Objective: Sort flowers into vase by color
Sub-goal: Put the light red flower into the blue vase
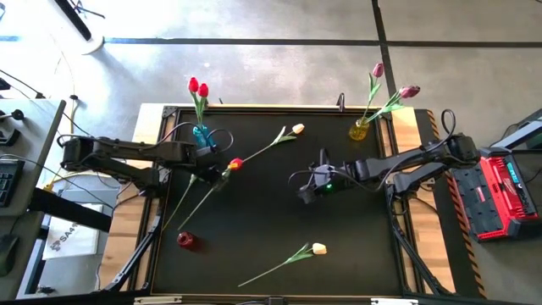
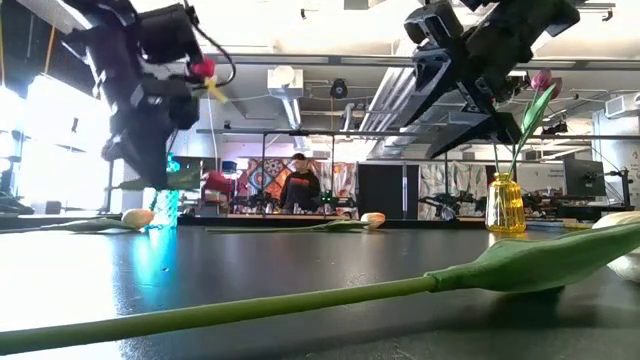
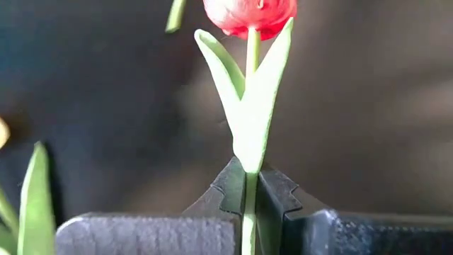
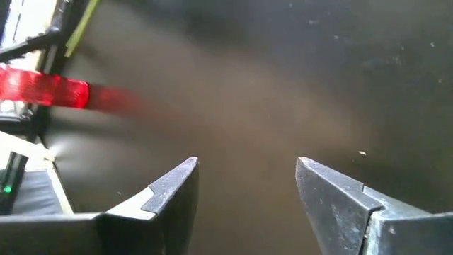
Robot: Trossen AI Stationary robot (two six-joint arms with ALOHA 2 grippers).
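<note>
My left gripper [image 1: 220, 170] is left of the table's middle, shut on a red tulip [image 1: 235, 163]. The low view shows its head [image 2: 203, 68] high above the table. My right gripper [image 1: 304, 187] hangs open over the middle of the table, its fingers [image 4: 173, 191] around nothing. Two red tulips stand in a blue vase [image 1: 201, 134] at the far left. Pink tulips stand in a yellow vase [image 1: 358, 130] at the far right. One cream tulip [image 1: 296, 130] lies on the table at the far middle, another [image 1: 318, 248] near the front edge. My left gripper pinches the red tulip's stem [image 3: 248, 185] between its two fingers, just below the pair of leaves [image 3: 248, 113]. The fingers lie across the stem. The head [image 3: 251, 10] stands out beyond the fingertips, lifted clear of the table. The long stem [image 1: 182, 207] trails toward the near left.
A small red vessel [image 1: 186, 241] stands at the near left of the black table [image 1: 356, 254]. A red case [image 1: 500, 195] sits off the table's right edge. The near cream tulip's stem [image 2: 300, 300] crosses the front of the low view. A person [image 2: 298, 185] is far behind.
</note>
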